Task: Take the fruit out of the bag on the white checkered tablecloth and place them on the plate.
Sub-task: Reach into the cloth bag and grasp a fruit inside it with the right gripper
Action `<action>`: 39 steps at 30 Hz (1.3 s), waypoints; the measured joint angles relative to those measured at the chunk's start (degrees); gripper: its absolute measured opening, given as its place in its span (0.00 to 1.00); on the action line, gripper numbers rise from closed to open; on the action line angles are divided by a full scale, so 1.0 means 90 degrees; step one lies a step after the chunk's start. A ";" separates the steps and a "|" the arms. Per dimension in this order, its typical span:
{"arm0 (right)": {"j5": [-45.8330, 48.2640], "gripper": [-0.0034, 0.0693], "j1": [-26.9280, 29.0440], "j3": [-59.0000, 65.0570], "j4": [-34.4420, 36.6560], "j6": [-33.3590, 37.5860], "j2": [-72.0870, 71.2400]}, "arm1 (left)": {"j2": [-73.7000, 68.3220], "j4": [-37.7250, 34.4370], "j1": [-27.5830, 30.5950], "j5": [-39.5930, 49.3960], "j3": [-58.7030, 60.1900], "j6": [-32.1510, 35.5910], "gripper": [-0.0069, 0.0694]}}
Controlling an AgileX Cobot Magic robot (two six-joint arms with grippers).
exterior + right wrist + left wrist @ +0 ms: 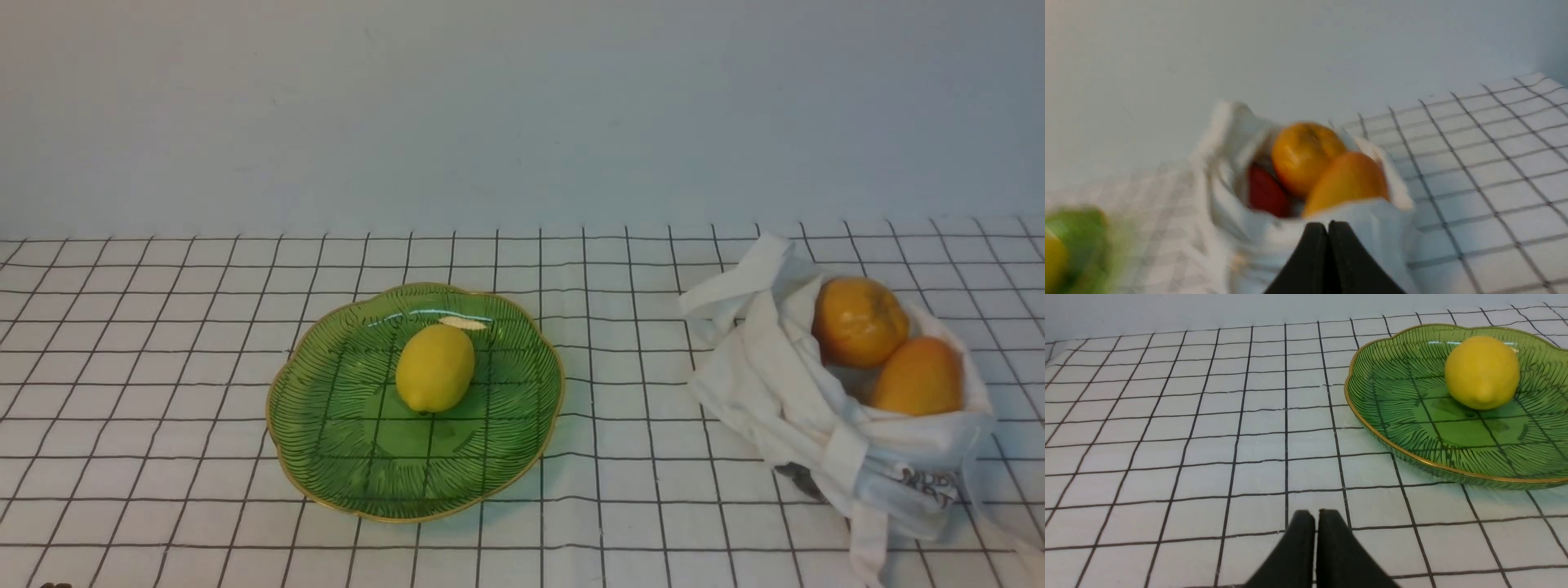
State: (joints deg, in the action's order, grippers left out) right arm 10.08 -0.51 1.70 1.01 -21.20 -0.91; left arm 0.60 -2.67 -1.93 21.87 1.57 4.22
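My left gripper [1315, 516] is closed, its two black fingers pressed together with nothing between them, above the white checkered tablecloth [1208, 416]. Near it sits the green plate [1396, 428], with a yellow lemon [1482, 371] lying on it. My right gripper [1327, 226] is likewise closed and empty, just in front of the white bag [1372, 216]. In the bag's open mouth lie a round orange fruit [1304, 155] and, touching it, a pear-shaped orange-yellow fruit [1349, 183], with something red [1265, 192], too blurred to name, tucked beside them. Bag and plate stand well apart.
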 joint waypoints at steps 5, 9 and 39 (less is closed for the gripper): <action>-0.1390 0.03 0.0000 0.0000 0.1108 -0.0399 0.0000 | 0.0000 0.0000 0.0000 0.0000 0.0000 0.0000 0.08; -0.1886 0.03 0.0008 0.0000 0.1217 -0.0439 0.0000 | 0.0000 0.0000 0.0000 0.0000 0.0000 0.0000 0.08; 0.3648 0.21 -0.0044 -0.6297 0.0472 0.2163 0.7978 | 0.0000 0.0000 0.0000 0.0000 0.0000 0.0000 0.08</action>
State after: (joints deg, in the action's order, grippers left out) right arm 42.92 -0.90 -54.98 5.26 -1.73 70.90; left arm 0.60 -2.67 -1.93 21.87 1.57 4.22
